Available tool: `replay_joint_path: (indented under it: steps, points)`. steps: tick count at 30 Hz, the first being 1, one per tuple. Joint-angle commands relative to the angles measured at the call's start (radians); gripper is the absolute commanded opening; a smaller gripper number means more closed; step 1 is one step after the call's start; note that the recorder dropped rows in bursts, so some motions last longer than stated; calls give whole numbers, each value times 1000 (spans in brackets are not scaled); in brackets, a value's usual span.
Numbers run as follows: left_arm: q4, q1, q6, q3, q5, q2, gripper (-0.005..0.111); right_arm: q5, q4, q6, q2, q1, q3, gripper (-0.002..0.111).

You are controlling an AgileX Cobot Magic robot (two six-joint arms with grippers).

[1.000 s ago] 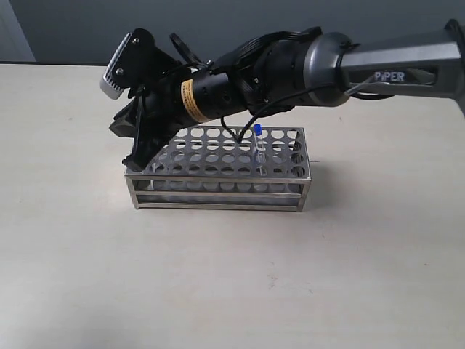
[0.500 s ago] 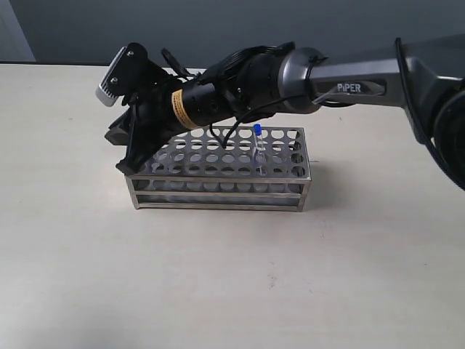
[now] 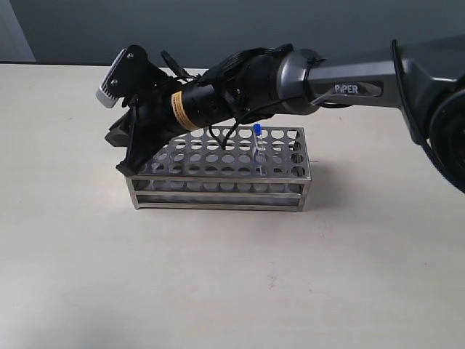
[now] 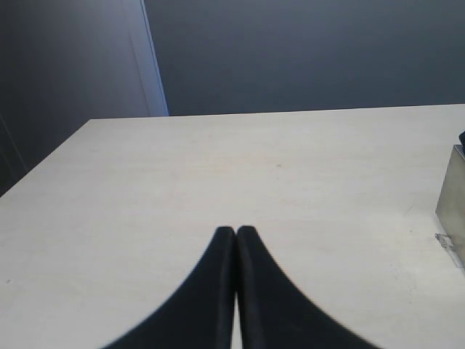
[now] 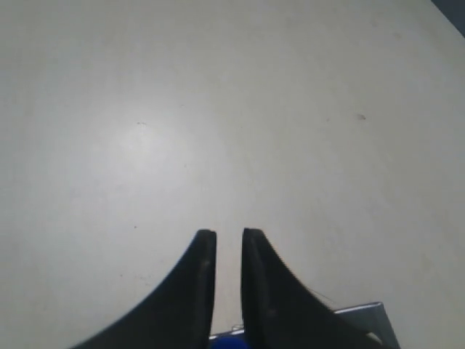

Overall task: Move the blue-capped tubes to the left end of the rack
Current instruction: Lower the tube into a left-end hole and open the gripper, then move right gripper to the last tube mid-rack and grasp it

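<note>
The shiny steel rack stands mid-table. One blue-capped tube stands upright in a hole right of the rack's middle. My right gripper reaches across and points down over the rack's left end. In the right wrist view its fingers stand a narrow gap apart, with a blue cap pinched low between them and the rack's corner beside it. The other blue-capped tubes are hidden behind the arm. My left gripper is shut on nothing, above bare table, with the rack's end off to one side.
The right arm stretches low over the back of the rack from the right. A grey wall runs behind the table's far edge. Pale tabletop lies in front of the rack.
The right arm shifted a little leftward and lower over the rack's left end one second ago, then held still. The standing tube has not moved.
</note>
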Motion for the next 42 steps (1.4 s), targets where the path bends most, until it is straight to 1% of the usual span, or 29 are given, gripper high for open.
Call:
replay_joint_path:
  steps: [1,2,3,4,5,9,13,18,21,25,28,31,34,36,38,39,41,42]
  points:
    - [0,-8,-4,5,-12,-4,0,-27,0,2,3,1,-7,20]
    - [0,-8,-4,5,-12,-4,0,-27,0,2,3,1,-7,29]
    - [0,-8,-4,5,-12,-4,0,-27,0,2,3,1,-7,36]
    - [0,-8,-4,5,-12,-4,0,-27,0,2,3,1,-7,42]
    - [0,-8,-4,5,-12,-4,0,-27,0,2,3,1,-7,45]
    - [0,-8,-4,5,-12,-4,0,-27,0,2,-6,1,-7,43]
    - [0,-8,-4,5,-12,-4,0,-27,0,2,-67,1,-7,42]
    - [0,-8,-4,5,-12,-4,0,-25,0,12,-199,-3,-5,42]
    - [0,-8,-4,5,-12,-4,0,-23,0,19,-288,-14,28,42]
    - [0,-8,-4,5,-12,-4,0,73,0,19,-435,-62,137,42]
    - [0,-8,-4,5,-12,-4,0,175,0,23,-537,-129,280,42]
    - [0,-8,-4,5,-12,-4,0,221,0,30,-602,-206,421,42]
    - [0,-8,-4,5,-12,-4,0,224,73,-19,-604,-271,534,42]
    - [0,-8,-4,5,-12,-4,0,219,123,-75,-585,-291,572,42]
    - [0,-8,-4,5,-12,-4,0,207,246,-207,-546,-293,588,42]
    - [0,-8,-4,5,-12,-4,0,191,357,-332,-520,-293,588,42]
    - [0,-8,-4,5,-12,-4,0,195,531,-489,-488,-293,588,42]
    - [0,-8,-4,5,-12,-4,0,195,587,-540,-472,-293,588,42]
